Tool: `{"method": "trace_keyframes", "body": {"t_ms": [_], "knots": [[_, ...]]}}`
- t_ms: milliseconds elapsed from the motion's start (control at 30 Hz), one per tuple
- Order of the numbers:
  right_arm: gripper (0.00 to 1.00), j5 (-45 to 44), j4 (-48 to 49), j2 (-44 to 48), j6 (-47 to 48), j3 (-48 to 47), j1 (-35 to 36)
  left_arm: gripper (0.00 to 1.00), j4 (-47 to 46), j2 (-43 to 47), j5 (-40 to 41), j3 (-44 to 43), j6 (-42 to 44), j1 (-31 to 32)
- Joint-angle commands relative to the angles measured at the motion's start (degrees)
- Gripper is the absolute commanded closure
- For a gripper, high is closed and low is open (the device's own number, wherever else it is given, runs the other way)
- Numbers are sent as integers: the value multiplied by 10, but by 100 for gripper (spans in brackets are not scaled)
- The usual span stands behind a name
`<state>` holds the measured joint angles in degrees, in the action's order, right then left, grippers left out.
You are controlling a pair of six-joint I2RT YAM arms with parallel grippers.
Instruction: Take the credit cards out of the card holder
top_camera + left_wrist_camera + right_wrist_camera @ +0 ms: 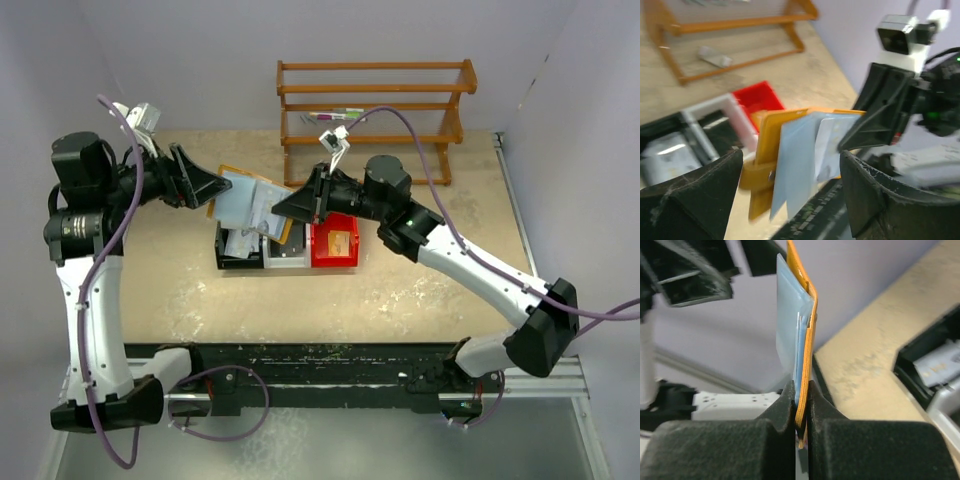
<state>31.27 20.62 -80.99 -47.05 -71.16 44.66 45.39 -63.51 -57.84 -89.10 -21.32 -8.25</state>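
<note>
The right tool (800, 395) is pressed together on the lower edge of the holder (795, 325), one pad against the orange cover, the other against the lining. This pinch carries the holder in the air above the tabletop (430, 290), not resting on anything, just behind the black bin (222, 262). Gripping one edge leaves the rest of the holder free, so it stands open with its pale blue lining turned toward the other arm.

The left tool (790, 162) faces that lining with its jaws wide apart and nothing in them. The holder's free edge sits just ahead of the gap. In the left wrist view the cards (829, 142) show as pale sheets sticking out of the lining on the side near the right tool. How many there are I cannot tell, as the view is blurred.

The arrangement looks like a handover of roles: one arm is the clamp, the other is free to pick. Holding the holder upright and open exposes the card edges for a pinch, and keeping it over the bins means a pulled card has a short way down. Pale flat things lie in the black bin; whether they are cards is unclear. The white bin (285, 262) and red bin (335, 262) stand beside it.
</note>
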Motion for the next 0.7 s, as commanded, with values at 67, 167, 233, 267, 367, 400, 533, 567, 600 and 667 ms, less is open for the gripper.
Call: {"method": "trace_keyframes", "body": {"t_ms": [67,167,233,267,367,400,533,567,600,667], "knots": [[100,-128,-275,-4,121,-84,0,19,-28,81,161,9,141,-4],[100,-131,-284,-16,121,-104,3,22,-51,102,53,42,125,-4],[100,-123,-278,-25,118,-115,7,23,-42,88,-17,61,108,-3],[100,-115,-273,-30,115,-120,10,24,-34,78,-47,72,104,-2],[100,-65,-228,-41,96,-115,13,24,15,37,-96,96,125,10],[100,-45,-201,-40,87,-106,13,24,33,24,-110,99,139,15],[100,26,-118,-44,61,-79,13,24,82,-14,-152,100,173,18],[100,42,-99,-46,57,-76,13,25,85,-19,-155,100,173,18],[100,62,-83,-48,52,-70,13,25,86,-21,-159,99,172,18],[100,97,-35,-46,28,-52,13,27,83,-24,-168,101,167,18]]}}
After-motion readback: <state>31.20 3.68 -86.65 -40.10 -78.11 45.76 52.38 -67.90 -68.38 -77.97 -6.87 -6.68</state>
